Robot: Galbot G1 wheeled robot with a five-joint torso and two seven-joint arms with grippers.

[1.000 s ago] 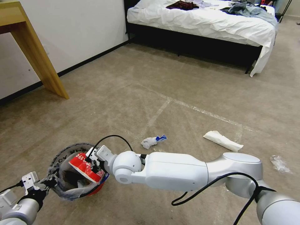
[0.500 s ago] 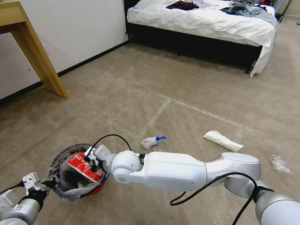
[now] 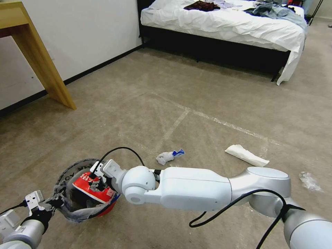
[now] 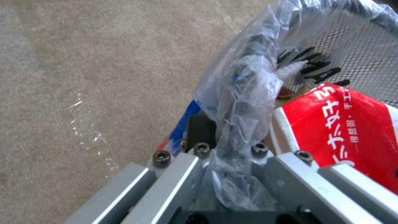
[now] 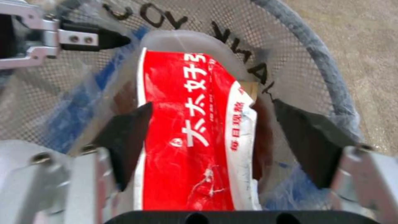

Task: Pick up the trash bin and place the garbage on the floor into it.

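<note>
The trash bin (image 3: pixel 69 209), red with a lettered clear bag, hangs low at the near left, and my left gripper (image 3: pixel 52 202) is shut on its rim. In the left wrist view the left gripper (image 4: pixel 226 146) pinches the bag-covered rim (image 4: pixel 248 71). My right gripper (image 3: pixel 98 181) reaches into the bin's mouth. A crumpled red wrapper (image 5: pixel 186 130) lies in the bin (image 5: pixel 323 71) between the spread fingers of the right gripper (image 5: pixel 215 137), which is open. On the floor (image 3: pixel 173 103) lie a white wad with blue (image 3: pixel 168 155), a white slipper (image 3: pixel 246 155) and clear wrap (image 3: pixel 309 181).
A wooden table leg (image 3: pixel 45 65) stands at the far left by the wall. A bed (image 3: pixel 224 27) with clothes on it spans the back. Tape lines cross the carpet ahead of the litter.
My right arm has shifted slightly left and up, and the red wrapper sits lower in the bin. The left gripper and the bin have held still.
</note>
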